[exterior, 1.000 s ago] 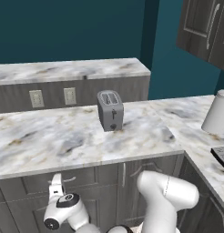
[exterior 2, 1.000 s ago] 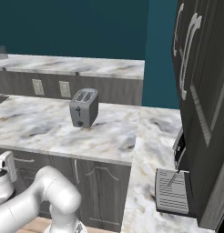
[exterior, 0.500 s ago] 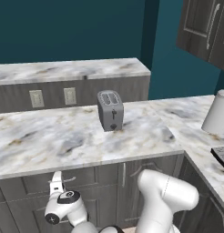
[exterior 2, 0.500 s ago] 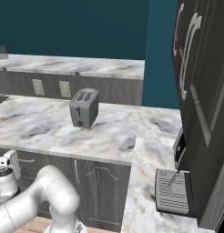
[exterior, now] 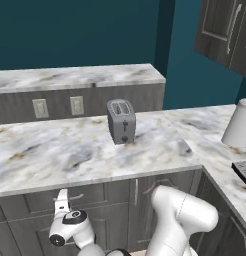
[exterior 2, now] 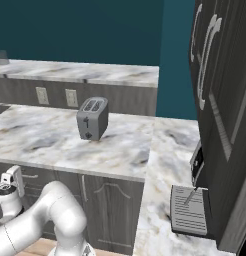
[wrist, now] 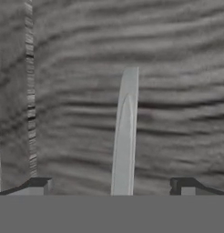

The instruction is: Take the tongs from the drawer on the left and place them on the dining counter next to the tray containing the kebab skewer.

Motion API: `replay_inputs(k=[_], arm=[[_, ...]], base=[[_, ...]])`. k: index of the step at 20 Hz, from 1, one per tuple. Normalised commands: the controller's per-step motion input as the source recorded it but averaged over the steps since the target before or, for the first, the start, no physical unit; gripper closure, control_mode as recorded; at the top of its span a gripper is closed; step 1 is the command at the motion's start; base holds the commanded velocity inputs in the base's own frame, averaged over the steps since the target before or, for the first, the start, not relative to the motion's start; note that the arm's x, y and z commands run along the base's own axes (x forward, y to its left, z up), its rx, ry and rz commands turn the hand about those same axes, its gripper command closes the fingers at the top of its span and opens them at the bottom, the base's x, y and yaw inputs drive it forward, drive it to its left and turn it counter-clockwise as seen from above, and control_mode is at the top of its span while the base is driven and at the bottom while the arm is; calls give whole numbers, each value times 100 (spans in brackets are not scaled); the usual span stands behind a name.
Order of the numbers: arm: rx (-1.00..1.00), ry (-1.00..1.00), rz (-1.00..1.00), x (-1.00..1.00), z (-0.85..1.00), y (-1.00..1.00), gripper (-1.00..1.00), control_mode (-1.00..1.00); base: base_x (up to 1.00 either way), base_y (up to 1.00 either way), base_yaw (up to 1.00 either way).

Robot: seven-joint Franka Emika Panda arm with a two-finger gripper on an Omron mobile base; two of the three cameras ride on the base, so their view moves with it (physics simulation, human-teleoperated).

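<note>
Your fingers [wrist: 112, 184] stand wide apart, facing the drawer [wrist: 177, 91]; its silver handle [wrist: 125, 136] runs between them, untouched.

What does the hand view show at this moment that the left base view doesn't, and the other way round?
Hand view alone: a close look at the drawer front's dark wood grain, with its silver bar handle running between the two spread fingertips of the open gripper.

Left base view alone: the wider kitchen, with a toaster standing on the marble counter, a white paper towel roll at the right, wall outlets behind, and the raised dining counter beyond.

Shared: the dark cabinet fronts below the counter, where the gripper is held close to a drawer front.
</note>
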Motion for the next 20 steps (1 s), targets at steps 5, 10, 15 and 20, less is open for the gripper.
replay_inputs(k=[5,10,15,20], arm=[[0,0,0,21,-7,2,-100,-100],[0,0,0,12,0,0,-100,-100],[0,0,0,7,-1,0,-100,-100],[0,-5,0,5,-2,0,-100,-100]], base=[[0,0,0],[0,0,0],[0,0,0],[0,0,0]])
